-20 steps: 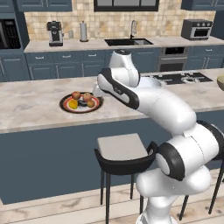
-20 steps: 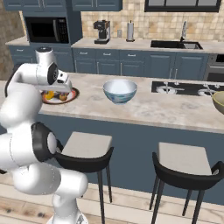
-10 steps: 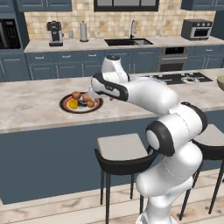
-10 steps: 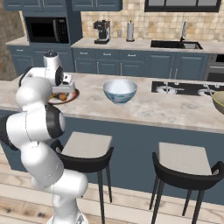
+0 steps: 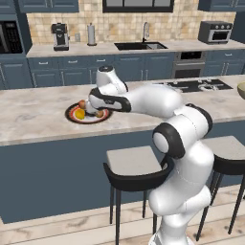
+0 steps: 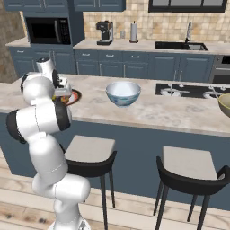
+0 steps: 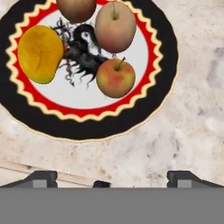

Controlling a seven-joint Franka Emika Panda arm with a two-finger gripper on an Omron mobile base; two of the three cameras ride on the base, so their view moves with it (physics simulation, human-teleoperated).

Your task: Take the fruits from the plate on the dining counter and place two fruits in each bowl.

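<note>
The plate (image 7: 87, 118), with a dark rim, a red ring and a white centre, lies on the dining counter (image 5: 33, 119) and carries four fruits. In the hand view these are a yellow lemon-like fruit (image 7: 40, 53), a red-yellow apple (image 7: 115, 78), a paler reddish apple (image 7: 115, 27) and a brown fruit (image 7: 76, 8) cut by the top edge. My gripper (image 7: 111, 179) hangs open above the plate's near rim, its fingertips (image 7: 41, 178) wide apart and holding nothing. In the left base view the gripper (image 5: 92, 105) hovers over the plate (image 5: 72, 117). The light blue and white bowl (image 6: 123, 93) stands to the right on the counter. The olive bowl (image 6: 224, 103) sits at the far right edge.
Two dark stools with grey seats (image 6: 90, 150) (image 6: 191, 164) stand in front of the counter's blue base. A cooktop (image 5: 196, 85) is set into the counter's right part. The back counter holds a sink (image 5: 141, 45), a coffee machine (image 5: 60, 36) and a toaster oven (image 5: 217, 31).
The arm has swung out and down toward the plate, and the hand now hangs just over it. The fruits and the bowls have not moved.
</note>
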